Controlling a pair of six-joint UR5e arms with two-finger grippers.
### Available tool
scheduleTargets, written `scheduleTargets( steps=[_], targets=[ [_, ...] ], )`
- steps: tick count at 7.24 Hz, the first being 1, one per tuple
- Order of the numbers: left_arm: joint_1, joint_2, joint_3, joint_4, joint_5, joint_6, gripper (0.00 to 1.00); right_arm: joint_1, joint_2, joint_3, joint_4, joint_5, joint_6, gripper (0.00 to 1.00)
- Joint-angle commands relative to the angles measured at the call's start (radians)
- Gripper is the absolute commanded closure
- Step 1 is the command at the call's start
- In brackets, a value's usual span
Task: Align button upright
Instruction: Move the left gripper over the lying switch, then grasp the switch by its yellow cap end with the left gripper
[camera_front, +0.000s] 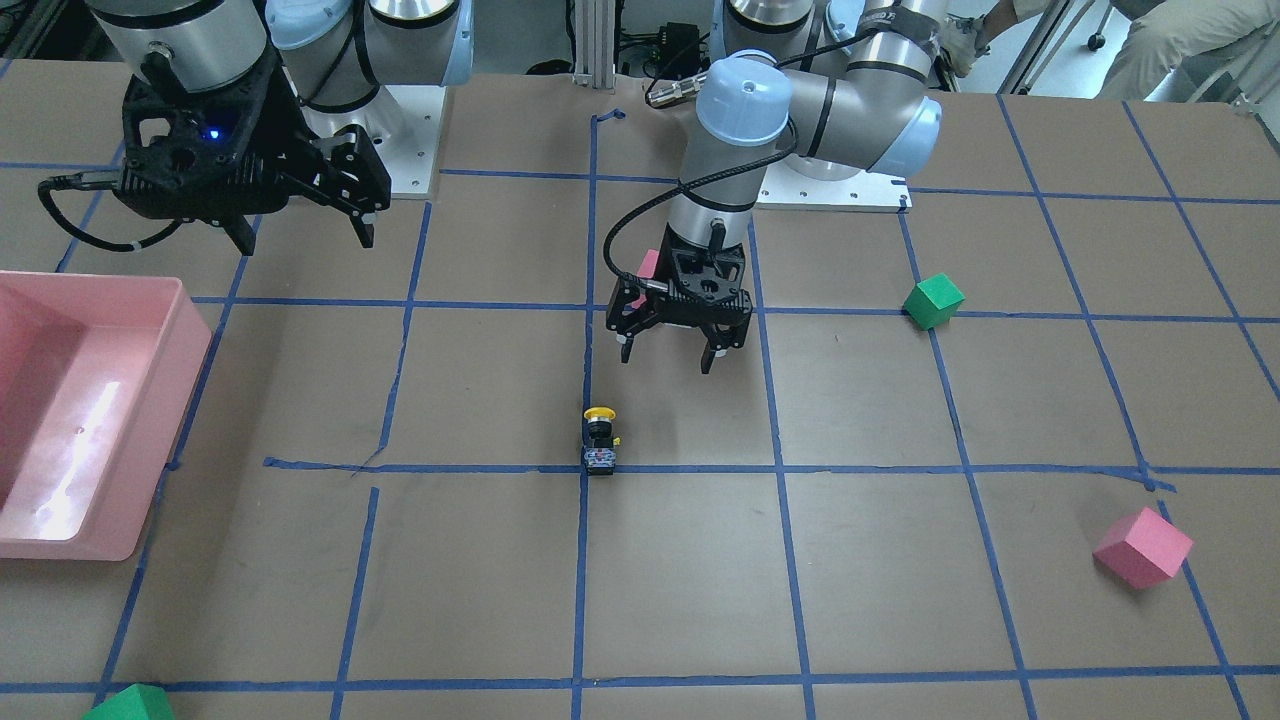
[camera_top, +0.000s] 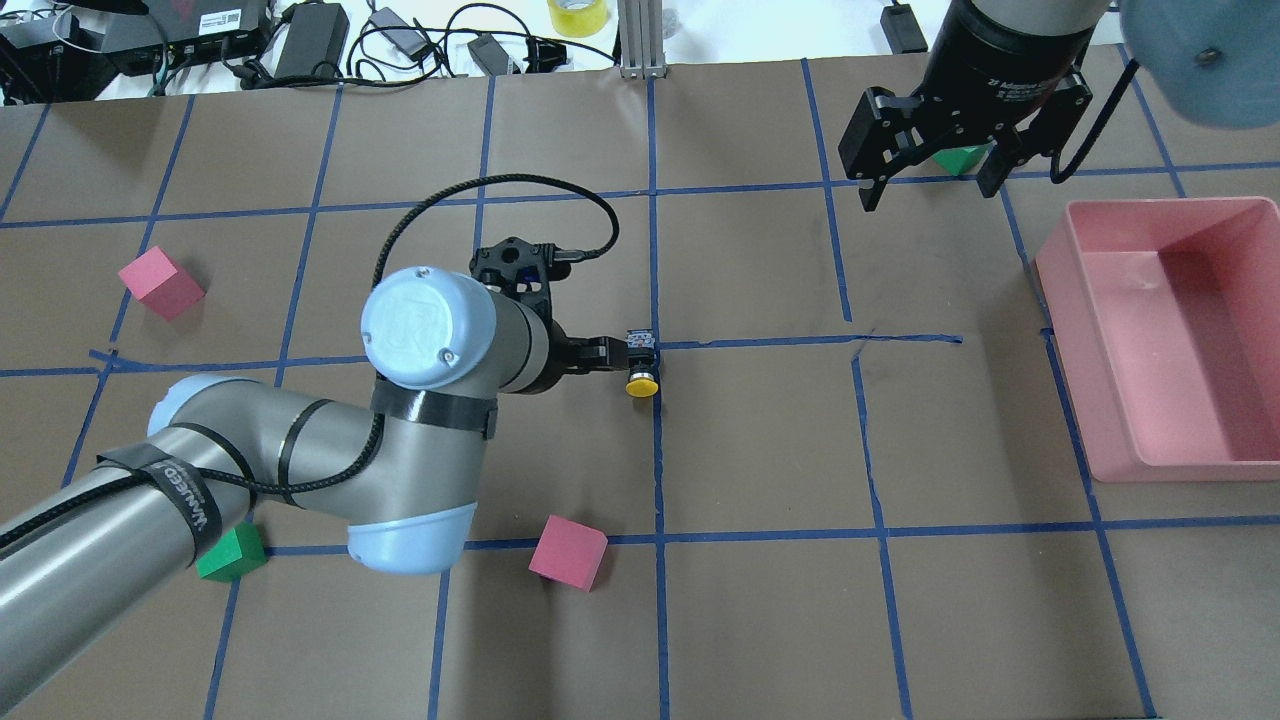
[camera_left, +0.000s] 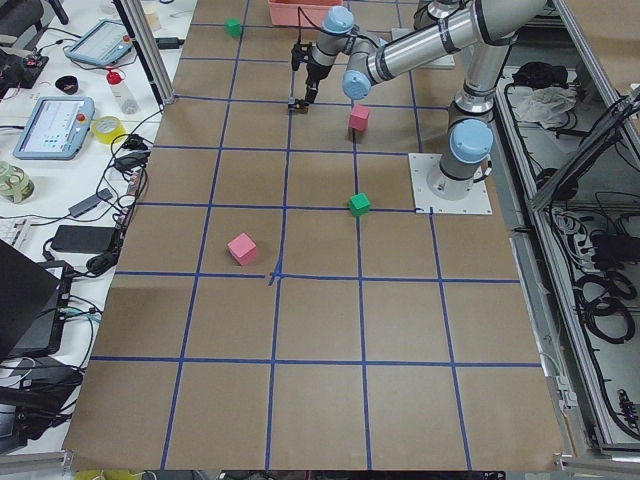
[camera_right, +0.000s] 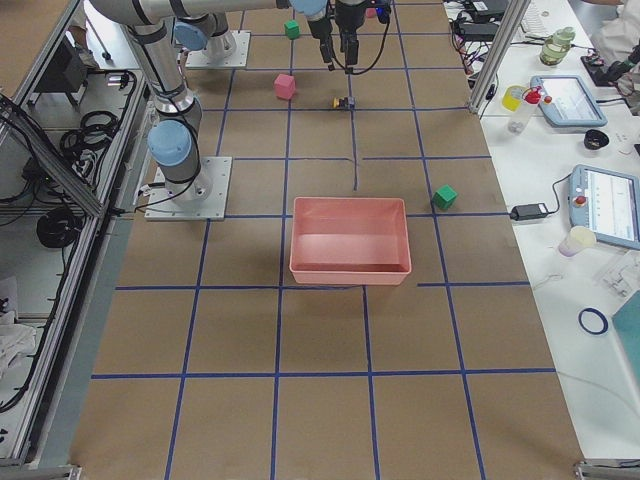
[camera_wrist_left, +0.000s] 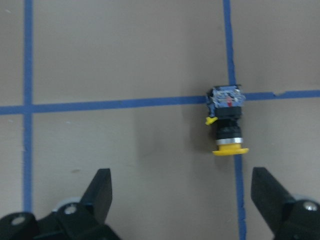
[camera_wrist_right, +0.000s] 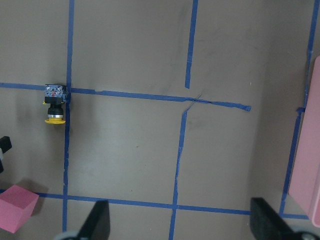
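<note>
My brown table (camera_front: 480, 580) has blue tape lines (camera_front: 782, 560). On it lie the button (camera_front: 600, 441), pink blocks (camera_front: 1142, 547), green blocks (camera_front: 933, 300) and a pink tub (camera_front: 165, 440).

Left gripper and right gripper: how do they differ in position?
The left gripper hangs low, close to the button; the right gripper is higher, far from it, nearer the pink bin. The left gripper's camera shows the button large; the right gripper's shows it small. Both are open and empty.

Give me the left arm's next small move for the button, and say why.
Probably ease the left gripper forward until the button is centred between its fingers, before lowering. The button lies on its side on the blue tape, cap toward the gripper, untouched. The jaws are open, but in the wrist view it sits ahead of them and off-centre.
</note>
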Motion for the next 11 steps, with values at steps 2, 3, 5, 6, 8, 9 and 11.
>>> scheduleTargets(
  steps=[2,3,5,6,8,9,11],
  targets=[
    [-0.053,-0.109,-0.015,0.136,0.011,-0.067,0.01,0.000,-0.001,0.006,-0.007,-0.001,-0.001,0.01],
    [-0.055,-0.152,-0.004,0.139,0.006,-0.067,0.01,0.000,-0.001,0.007,-0.007,-0.001,-0.001,0.01],
    [-0.056,-0.229,0.057,0.138,0.005,-0.050,0.05,0.000,-0.001,0.007,-0.007,-0.001,-0.001,0.01],
    [-0.070,-0.256,0.075,0.138,0.005,-0.051,0.04,0.000,-0.002,0.012,-0.007,-0.001,-0.001,0.01],
    [-0.078,-0.307,0.106,0.138,0.003,-0.053,0.04,-0.002,-0.002,0.015,-0.007,-0.001,-0.001,0.01],
    [-0.078,-0.329,0.123,0.138,0.003,-0.055,0.05,0.000,-0.002,0.015,-0.007,-0.001,-0.001,0.01],
    [-0.081,-0.333,0.125,0.138,0.003,-0.055,0.47,0.000,-0.002,0.015,-0.007,-0.001,-0.001,0.01]
  ],
)
